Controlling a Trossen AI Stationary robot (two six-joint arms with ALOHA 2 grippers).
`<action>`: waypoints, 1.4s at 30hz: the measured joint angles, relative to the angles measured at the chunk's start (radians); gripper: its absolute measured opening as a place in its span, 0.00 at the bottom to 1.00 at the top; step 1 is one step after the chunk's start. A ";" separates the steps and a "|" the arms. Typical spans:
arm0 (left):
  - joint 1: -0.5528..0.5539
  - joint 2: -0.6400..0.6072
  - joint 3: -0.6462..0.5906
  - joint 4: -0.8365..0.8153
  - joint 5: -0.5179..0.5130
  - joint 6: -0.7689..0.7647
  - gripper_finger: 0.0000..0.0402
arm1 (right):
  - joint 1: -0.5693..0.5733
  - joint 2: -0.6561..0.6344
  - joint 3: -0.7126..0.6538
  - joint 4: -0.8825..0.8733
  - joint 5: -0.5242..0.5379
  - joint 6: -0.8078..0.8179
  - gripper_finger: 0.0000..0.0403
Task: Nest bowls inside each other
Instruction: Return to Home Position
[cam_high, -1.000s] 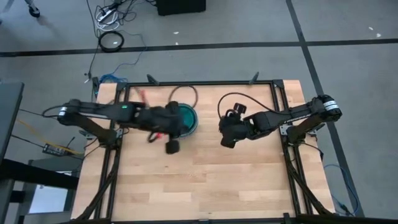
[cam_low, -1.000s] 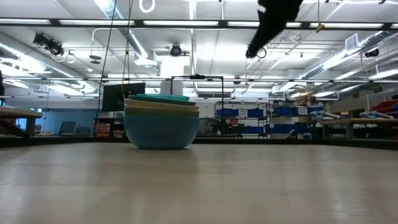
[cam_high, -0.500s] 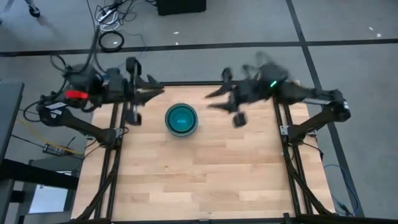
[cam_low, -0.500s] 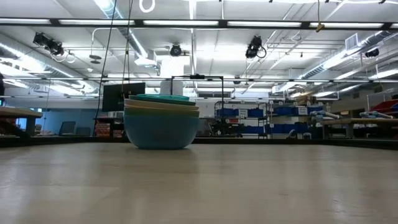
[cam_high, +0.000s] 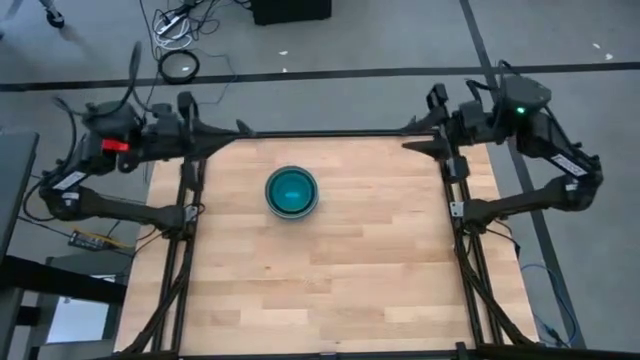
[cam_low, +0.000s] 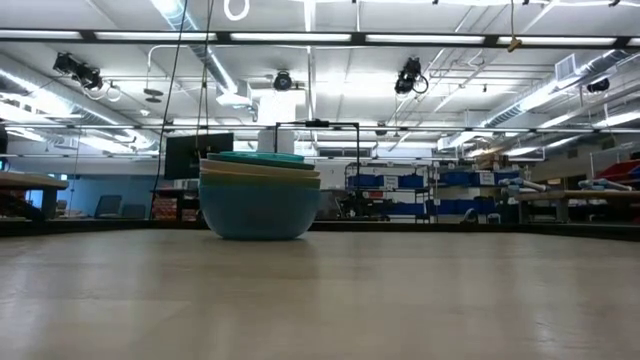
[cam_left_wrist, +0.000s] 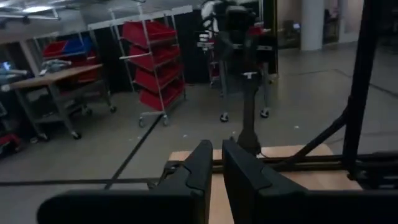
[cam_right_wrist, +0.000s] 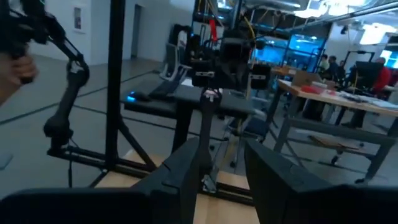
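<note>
The bowls (cam_high: 291, 190) sit nested in one stack, resting on the wooden table (cam_high: 330, 270) left of centre toward the far edge. A teal bowl shows innermost from above. In the low view the bowls (cam_low: 260, 195) show a blue outer bowl with pale and teal rims above it. My left gripper (cam_high: 245, 130) hangs level over the table's far left corner, its fingers (cam_left_wrist: 202, 163) a narrow slit apart with nothing between them. My right gripper (cam_high: 408, 140) hangs level over the far right corner, open and empty (cam_right_wrist: 222, 162). Neither is near the stack.
Black frame rails (cam_high: 185, 250) run along the table's left, right and far edges. Cables and a dark ring (cam_high: 179, 66) lie on the floor beyond the far edge.
Both arms have pulled away from the bowl stack, risen and tipped up level. My left gripper went toward the far left corner, my right gripper toward the far right corner. The stack has stayed where it was.
</note>
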 joint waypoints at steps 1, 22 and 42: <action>0.000 -0.040 -0.041 0.012 0.000 -0.017 0.11 | 0.001 -0.030 -0.033 0.008 0.002 0.005 0.29; -0.001 -0.704 -1.028 0.606 0.063 -0.267 0.11 | 0.007 -0.518 -0.950 0.600 0.040 0.279 0.29; -0.001 -0.887 -1.091 0.457 0.037 -0.275 0.11 | -0.001 -0.925 -1.154 0.527 0.042 0.302 0.29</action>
